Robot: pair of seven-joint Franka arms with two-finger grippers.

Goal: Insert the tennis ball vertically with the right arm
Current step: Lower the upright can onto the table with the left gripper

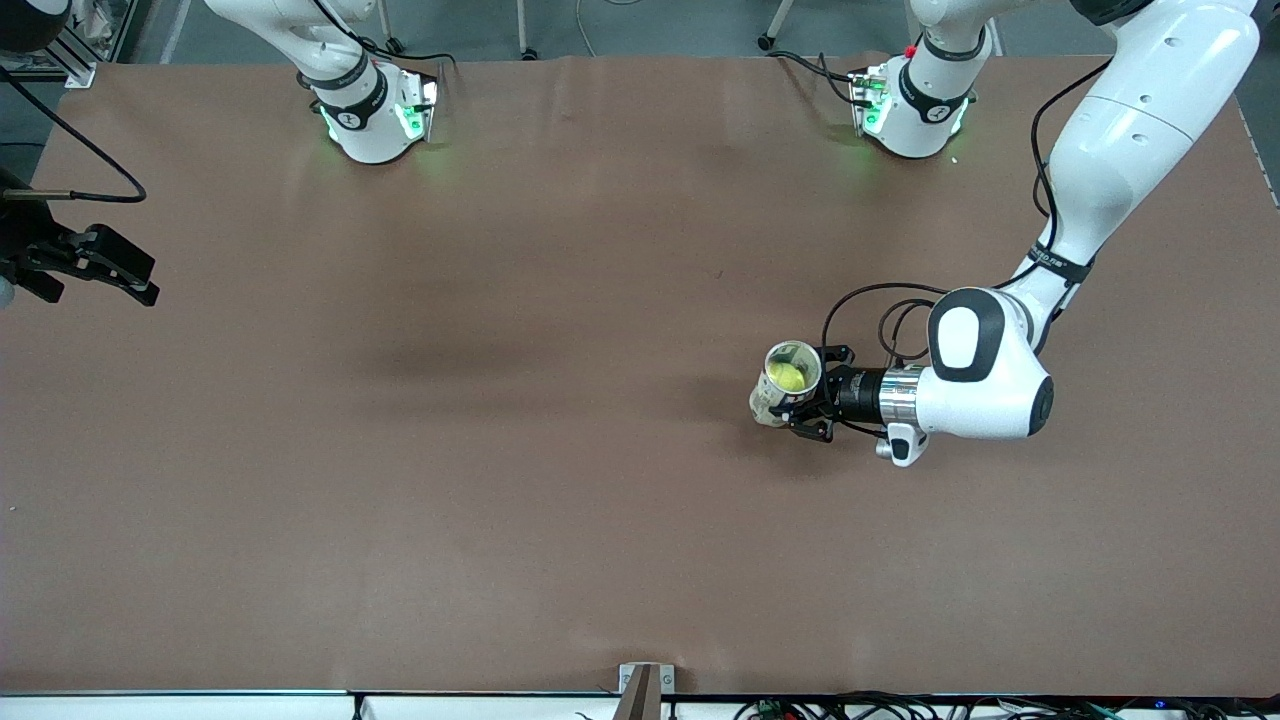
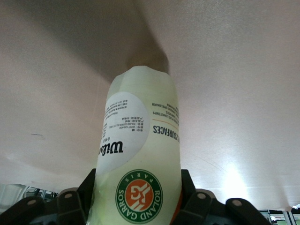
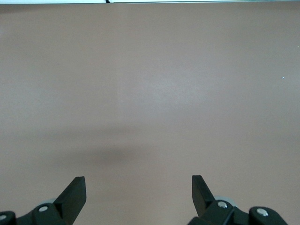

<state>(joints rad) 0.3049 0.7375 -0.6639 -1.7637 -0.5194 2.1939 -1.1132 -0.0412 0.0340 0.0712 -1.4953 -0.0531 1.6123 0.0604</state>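
Sitting inside a clear Wilson tennis-ball can [image 1: 787,384], the yellow tennis ball [image 1: 786,376] shows through the open mouth, which faces up toward the front camera. The can is held tilted above the desk [image 1: 500,450], toward the left arm's end and about midway between the robot bases and the front camera's edge. The left gripper [image 1: 812,400] comes in sideways and is clenched around the can's body; the left wrist view shows the Roland Garros label on the can [image 2: 138,187] pressed between its dark fingers [image 2: 197,206].

The right gripper [image 1: 95,265] hangs over the desk's edge at the right arm's end, well apart from the can, released and carrying nothing. Its fingertips [image 3: 75,192] stand wide over bare brown desk in the right wrist view.

Judging by this, the insertion looks done: the ball is already in the can and the right arm has nothing left to carry. What may remain is for the left gripper to set the can down and let go of it.

Room is generous. The desk between the two grippers is bare, the can is well in from every edge, and only the left arm's cable [image 1: 880,305] loops close to the can.
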